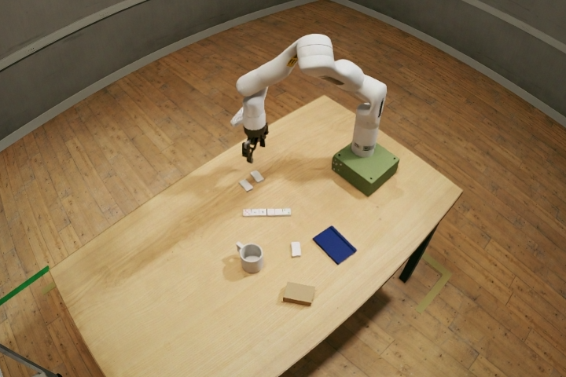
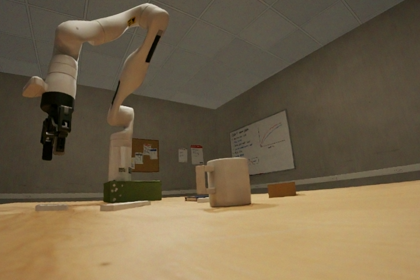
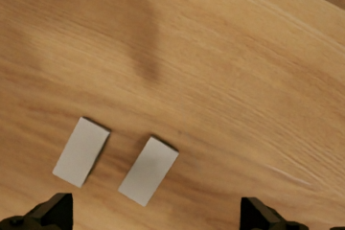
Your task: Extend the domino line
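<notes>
On the counter (image 1: 181,275), a line of dominoes (image 1: 266,212) lies face up, its pips too small to read with confidence, with two pale dominoes apart from each other near it, below the open tool (image 1: 255,146). A grey mug (image 1: 251,258), a lone white domino (image 1: 295,249), a blue tray (image 1: 335,244) and a tan box (image 1: 298,293) sit on the line's other side.
</notes>
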